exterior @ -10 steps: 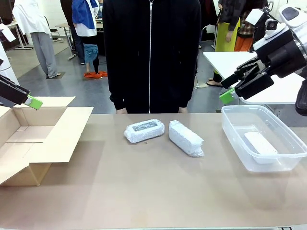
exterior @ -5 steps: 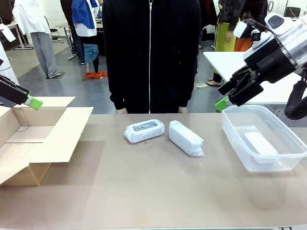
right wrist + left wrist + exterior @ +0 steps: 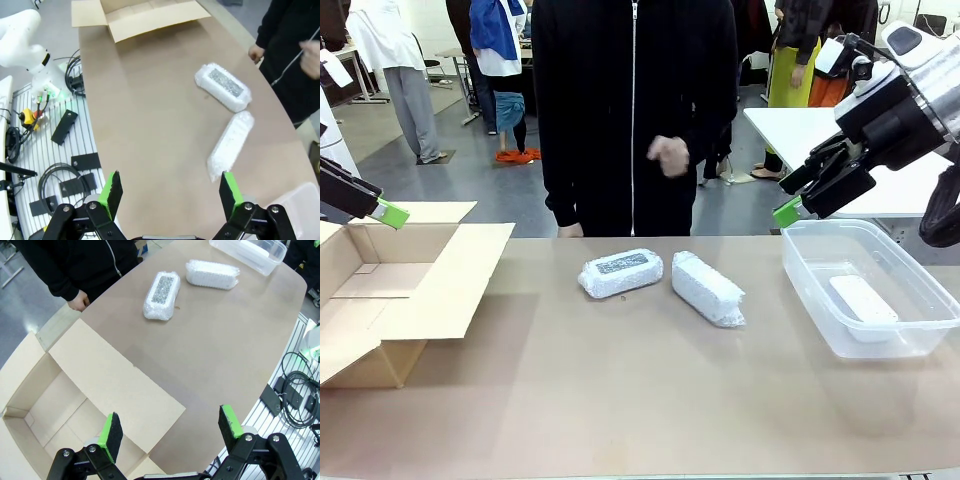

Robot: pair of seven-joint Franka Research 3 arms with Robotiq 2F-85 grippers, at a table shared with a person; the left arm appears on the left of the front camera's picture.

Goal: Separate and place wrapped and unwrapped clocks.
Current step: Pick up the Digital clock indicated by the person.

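Two clocks in whitish bubble wrap lie mid-table near the person: one with a dark face showing (image 3: 620,273) (image 3: 162,294) (image 3: 223,86), the other plain white (image 3: 708,288) (image 3: 212,275) (image 3: 231,145). A smooth white unwrapped clock (image 3: 862,307) rests inside the clear tub (image 3: 810,262). My left gripper (image 3: 390,213) (image 3: 170,427) hangs open and empty above the cardboard box (image 3: 400,290) (image 3: 60,405). My right gripper (image 3: 788,211) (image 3: 170,192) is open and empty in the air, over the tub's far left corner.
The open cardboard box stands at the table's left end with flaps spread; its inside looks bare. The person stands at the far edge, one hand (image 3: 669,155) raised at chest height, the other (image 3: 77,301) by the table edge. The near half of the table is bare.
The person's hand has come up in front of the chest. My right arm shifted a little left, then back right. The left arm and the clocks have stayed put.
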